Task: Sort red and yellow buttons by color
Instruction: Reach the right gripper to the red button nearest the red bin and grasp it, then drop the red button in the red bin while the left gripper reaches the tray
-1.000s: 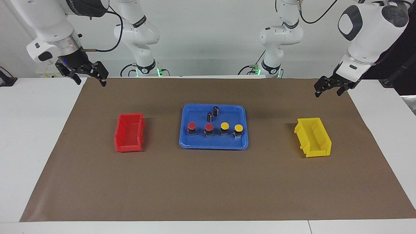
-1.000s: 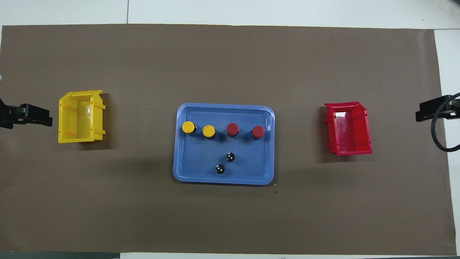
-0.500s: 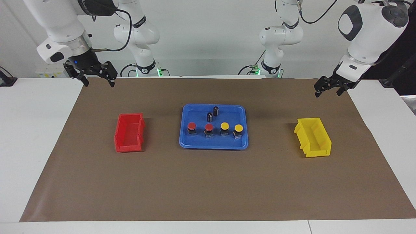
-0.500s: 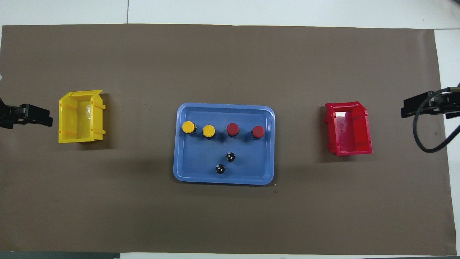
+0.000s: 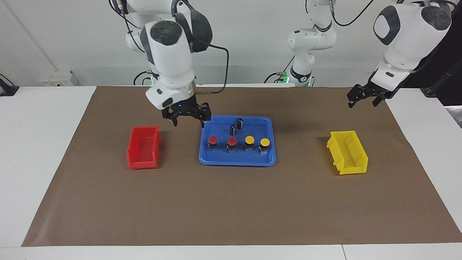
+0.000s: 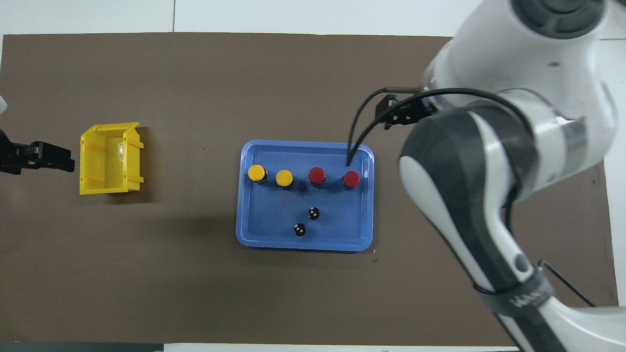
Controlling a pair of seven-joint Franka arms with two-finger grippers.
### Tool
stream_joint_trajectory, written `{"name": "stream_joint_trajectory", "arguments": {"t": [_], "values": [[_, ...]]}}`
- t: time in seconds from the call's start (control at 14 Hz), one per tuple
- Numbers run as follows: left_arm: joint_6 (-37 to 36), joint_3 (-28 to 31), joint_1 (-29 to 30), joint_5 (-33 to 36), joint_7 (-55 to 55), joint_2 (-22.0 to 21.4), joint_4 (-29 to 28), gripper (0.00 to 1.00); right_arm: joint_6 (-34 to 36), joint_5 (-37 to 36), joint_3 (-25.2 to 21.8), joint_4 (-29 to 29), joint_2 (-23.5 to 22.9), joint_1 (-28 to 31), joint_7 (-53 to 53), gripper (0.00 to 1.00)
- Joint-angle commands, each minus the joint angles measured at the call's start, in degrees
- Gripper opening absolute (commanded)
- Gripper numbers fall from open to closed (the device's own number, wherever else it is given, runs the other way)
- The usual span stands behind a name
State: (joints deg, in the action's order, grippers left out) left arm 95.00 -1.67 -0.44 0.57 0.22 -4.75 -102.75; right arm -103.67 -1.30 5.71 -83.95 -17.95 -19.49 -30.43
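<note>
My right gripper [image 5: 188, 122]: up in the air over the brown mat [image 5: 231, 202], between the red bin [image 5: 143, 147] and the blue tray [image 5: 237, 161], at the tray's far right corner. Fingers spread, nothing between them. In the overhead view my own arm covers most of it and the whole red bin.

My left gripper [image 5: 362, 101]: waiting in the air over the mat's edge at my left end of the table, fingers apart, empty. Overhead it shows beside the yellow bin [image 6: 111, 158].

Tray: just beside my right gripper, toward my left arm. It holds everything loose.

Red buttons, two: the first [image 5: 213, 142] is the button closest to my right gripper, standing on the tray floor below it and a little nearer to me; the second [image 5: 231, 144] stands next to the first, one step farther from that gripper.

Yellow buttons, two: one [image 5: 249, 142] beside the second red, the other [image 5: 265, 145] last in the row, the nearest of the four to my left gripper yet well apart from it.

All four stand upright in a single row, caps up, untouched.

Dark cylinders, two [image 5: 233, 130] [image 5: 240, 123]: upright on the tray, nearer to me than the row.

Yellow bin: on the mat just inward of my left gripper, open side up, nothing visible inside.
</note>
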Motion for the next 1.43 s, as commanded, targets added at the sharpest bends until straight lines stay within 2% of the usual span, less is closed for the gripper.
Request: {"name": "stream_joint_trajectory", "arguments": {"t": [0.0,0.07,0.21,0.36,0.5,0.79,1.0,1.36], "values": [[0.54,0.18,-0.17,-0.66,0.22,-0.44,-0.16,1.0,-12.22,-0.19,0.18,-16.46,6.33,-0.1,-0.95,1.0],[0.71,0.18,-0.09,-0.66,0.13,-0.44,-0.16,1.0,-15.83,-0.19,0.18,-21.04,7.22,-1.24,-1.21,1.0],[2.11,0.09,0.0,-0.75,0.04,-0.53,-0.69,1.0,-18.14,-0.19,0.18,-23.97,7.66,-1.08,-1.21,1.0],[2.38,0.09,0.35,-0.75,0.04,-0.61,-0.95,1.0,-19.98,0.24,0.27,-26.34,8.45,-1.33,-1.3,0.92],[2.56,0.18,0.44,-0.75,0.21,-0.96,-1.66,1.0,-25.07,0.6,0.27,-30.82,9.59,-1.43,-1.3,0.88],[3.17,0.18,0.53,-0.75,0.3,-1.4,-2.71,1.0,-27.29,0.6,0.27,-31.01,7.58,-3.1,-1.65,0.81],[5.55,0.44,0.88,-0.75,0.65,-2.28,-4.73,1.0,-29.39,0.07,0.27,-30.84,5.47,-4.24,-1.65,0.8],[6.51,0.44,1.32,-0.75,0.83,-2.63,-5.44,1.0,-29.66,-0.11,0.27,-31.1,5.2,-4.24,-0.95,0.74]]}}
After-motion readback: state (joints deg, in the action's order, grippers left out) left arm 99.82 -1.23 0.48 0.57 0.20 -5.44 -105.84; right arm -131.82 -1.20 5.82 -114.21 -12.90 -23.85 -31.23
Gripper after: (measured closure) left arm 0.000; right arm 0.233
